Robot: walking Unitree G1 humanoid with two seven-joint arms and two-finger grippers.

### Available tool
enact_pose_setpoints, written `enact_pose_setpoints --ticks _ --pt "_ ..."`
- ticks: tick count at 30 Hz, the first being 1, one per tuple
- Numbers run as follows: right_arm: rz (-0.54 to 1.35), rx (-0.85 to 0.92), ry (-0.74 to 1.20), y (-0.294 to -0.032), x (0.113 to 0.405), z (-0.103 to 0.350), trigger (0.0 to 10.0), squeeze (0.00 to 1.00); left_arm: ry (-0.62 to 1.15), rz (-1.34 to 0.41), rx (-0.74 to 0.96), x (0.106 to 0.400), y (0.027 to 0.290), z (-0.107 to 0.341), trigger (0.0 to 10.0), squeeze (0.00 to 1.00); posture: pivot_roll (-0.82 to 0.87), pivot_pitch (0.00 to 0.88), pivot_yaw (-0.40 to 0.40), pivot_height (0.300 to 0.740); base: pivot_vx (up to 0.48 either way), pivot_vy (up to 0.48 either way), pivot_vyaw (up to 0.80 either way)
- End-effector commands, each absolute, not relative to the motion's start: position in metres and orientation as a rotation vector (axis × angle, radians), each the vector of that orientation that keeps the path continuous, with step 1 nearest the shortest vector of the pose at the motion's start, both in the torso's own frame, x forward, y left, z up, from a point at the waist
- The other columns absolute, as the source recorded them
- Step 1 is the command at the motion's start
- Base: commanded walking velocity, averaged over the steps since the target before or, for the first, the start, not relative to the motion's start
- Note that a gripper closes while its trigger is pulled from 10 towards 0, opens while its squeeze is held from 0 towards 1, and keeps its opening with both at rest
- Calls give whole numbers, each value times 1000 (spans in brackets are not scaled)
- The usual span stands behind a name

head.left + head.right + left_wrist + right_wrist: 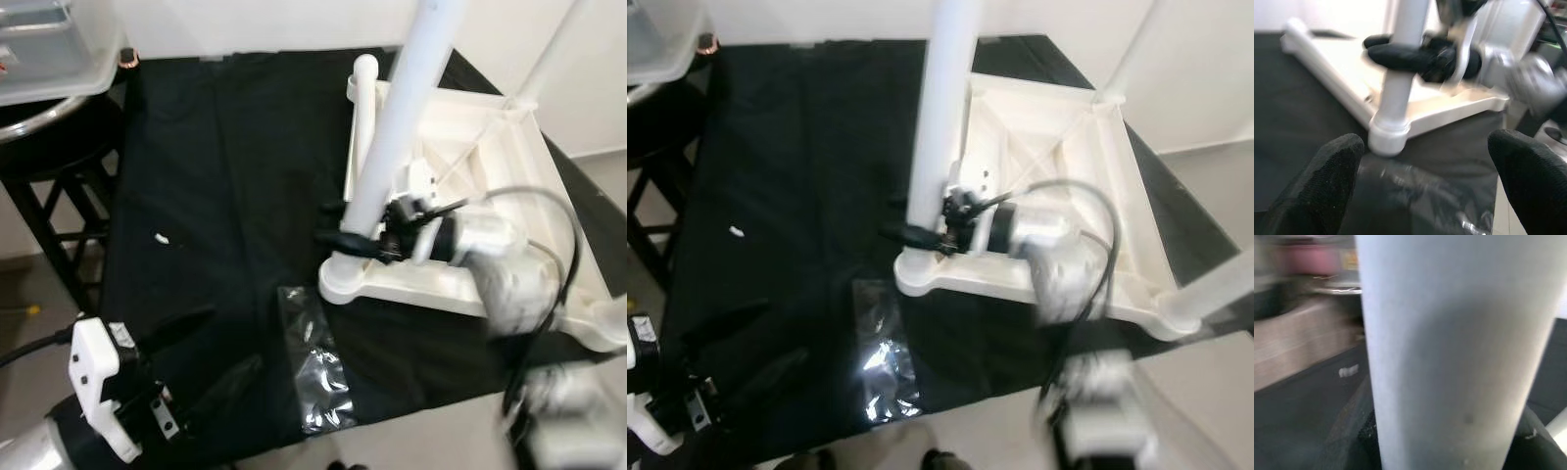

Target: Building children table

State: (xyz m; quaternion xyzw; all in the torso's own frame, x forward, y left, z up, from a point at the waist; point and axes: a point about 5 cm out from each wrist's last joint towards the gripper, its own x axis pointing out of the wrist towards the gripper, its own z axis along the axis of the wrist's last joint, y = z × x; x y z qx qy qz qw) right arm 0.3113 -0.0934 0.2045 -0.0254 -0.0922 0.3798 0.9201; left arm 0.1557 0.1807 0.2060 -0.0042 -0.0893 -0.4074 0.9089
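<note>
Gripping a white leg [397,122] just above its socket, the right claw [355,238] has its black fingers [1410,55] clenched around the tube, one on each side. That leg stands at a slight tilt in the near-left corner of the tabletop [490,157], which lies upside down (ribbed underside up) on a bench draped in black cloth [235,176]. A second leg [364,108] lies flat along the tabletop's left edge, touching it, and two more rise from the far-right corner [549,54] and the near-right corner [1215,289]. The right arm and its looping cable [549,211] are blurred, so the wrist's exact pose is hard to read. The left claw [211,357] hangs low at the bench's near-left edge, released, its fingers [1322,181] spread well apart and holding nothing; from its wrist camera it faces the gripped leg and the socket corner. Between it and the tabletop a clear plastic bag [318,367] lies flat on the cloth, near the front edge. A small white scrap [163,238] sits alone farther left. Off the bench's far-left corner stand a dark stool [59,176] and a clear bin [49,44].
</note>
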Motion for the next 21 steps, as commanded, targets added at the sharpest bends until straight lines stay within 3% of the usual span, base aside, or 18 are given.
enact_pose_setpoints --ticks 1,3,11,12,15,16,21 --pt "417 -144 107 -122 304 145 0 0 -166 -835 -7 154 183 203 10000 0 97 219 -90 740 0 0 0" --pt "284 -150 121 -115 277 138 0 0 -172 -847 -17 156 182 203 10000 0 84 214 -81 740 0 0 0" --pt "311 -154 77 -99 272 151 0 0 -184 -876 -27 162 176 201 10000 0 70 188 -80 740 0 0 0" --pt "305 -148 70 -98 273 154 10000 0 -187 -875 -23 163 177 201 10000 0 70 186 -81 740 0 0 0" --pt "272 -145 63 -97 273 158 10000 0 -191 -873 -19 164 177 202 10000 0 70 186 -81 740 0 0 0" --pt "319 -119 40 -94 275 162 10000 1000 -191 -872 -17 164 178 202 10000 0 71 183 -80 740 0 0 0" --pt "603 -16 -54 -88 290 189 10000 1000 -188 -875 -15 163 178 201 10000 0 76 185 -82 740 0 0 0"
